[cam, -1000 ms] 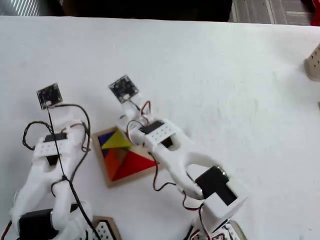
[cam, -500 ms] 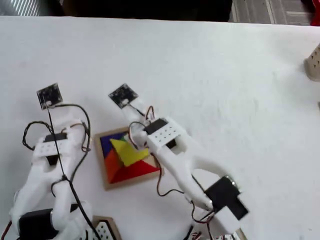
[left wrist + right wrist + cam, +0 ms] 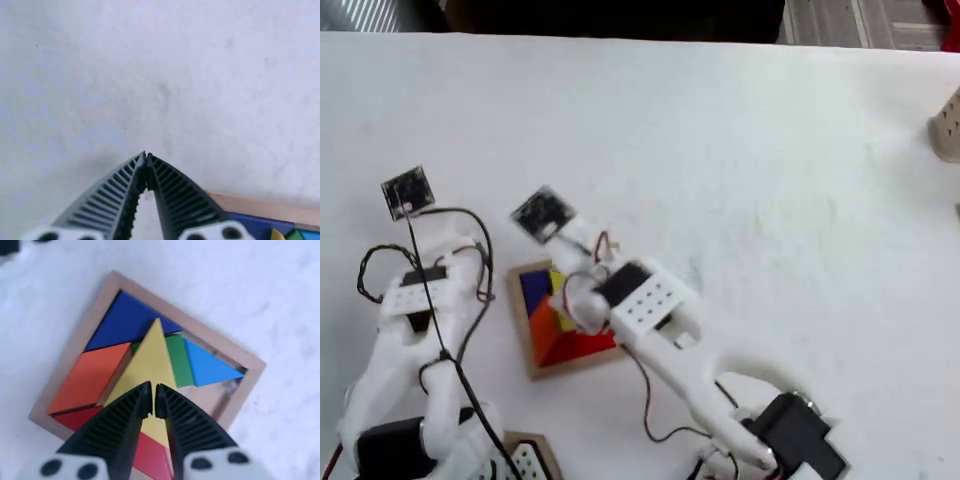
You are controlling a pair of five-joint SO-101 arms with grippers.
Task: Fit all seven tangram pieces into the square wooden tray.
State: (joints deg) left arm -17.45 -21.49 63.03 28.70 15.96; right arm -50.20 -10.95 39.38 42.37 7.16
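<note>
Since the high view of 1.0 s ago, the right arm has been shifted slightly over the square wooden tray [image 3: 254,371], so that part of the tray is still covered in that view. Over the same span the yellow triangle [image 3: 150,365] was seen first near the tray's upper edge and then lying across its middle. The left arm has been shifted only slightly, toward the left of the frame.

In the right wrist view, the right tool [image 3: 152,392] is seen pressed together, with nothing pinched and its tips over the yellow triangle. Whether the piece is touched cannot be told. The yellow triangle appears to be laid over the edges of the blue triangle [image 3: 127,320] and the green piece [image 3: 177,360] rather than sunk level with them. The orange piece [image 3: 90,377], the red piece [image 3: 82,416] and the light blue triangle [image 3: 207,367] are seated around it. Only 6 colours can be counted, and a strip of bare tray floor is left at the centre right of that view.

The left tool [image 3: 145,160] is pressed together over the bare tabletop [image 3: 720,150], just beside a corner of the tray.

The task is judged close to done but not finished, since the yellow triangle must yet be nudged flat.
</note>
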